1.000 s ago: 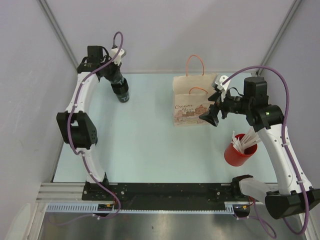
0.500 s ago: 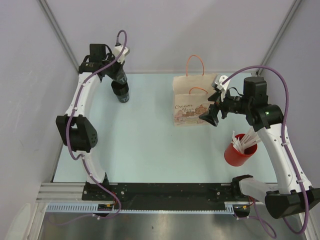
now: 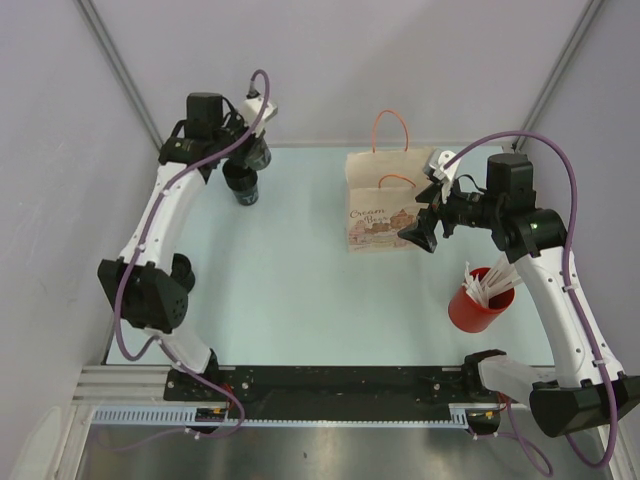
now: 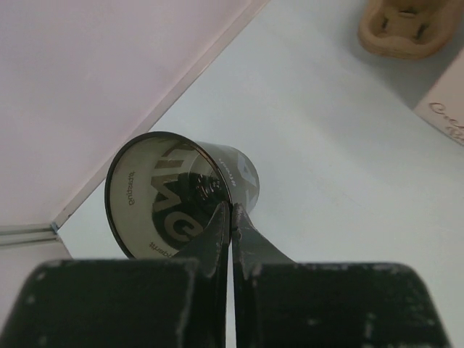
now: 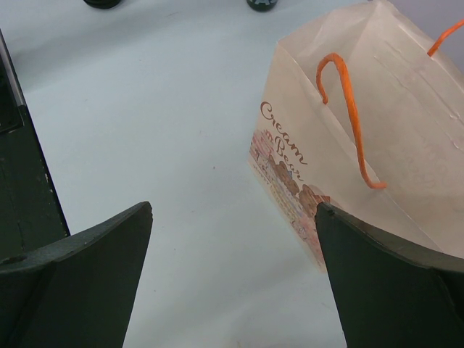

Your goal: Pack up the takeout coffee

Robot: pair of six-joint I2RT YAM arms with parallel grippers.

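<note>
Black cup [image 4: 163, 206] rim pinched in left claw [image 4: 230, 212]; right claw [image 5: 233, 210] apart facing paper bag [image 5: 406, 145]

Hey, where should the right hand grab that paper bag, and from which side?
Probably the top edge beside the near orange handle, coming down from above. The paper bag stands upright with its mouth open, so a thin wall fits between the fingers of the open right hand; its broad printed face offers nothing to pinch.

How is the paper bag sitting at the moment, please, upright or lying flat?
Upright: the paper bag stands on its base, orange handles pointing up.
</note>
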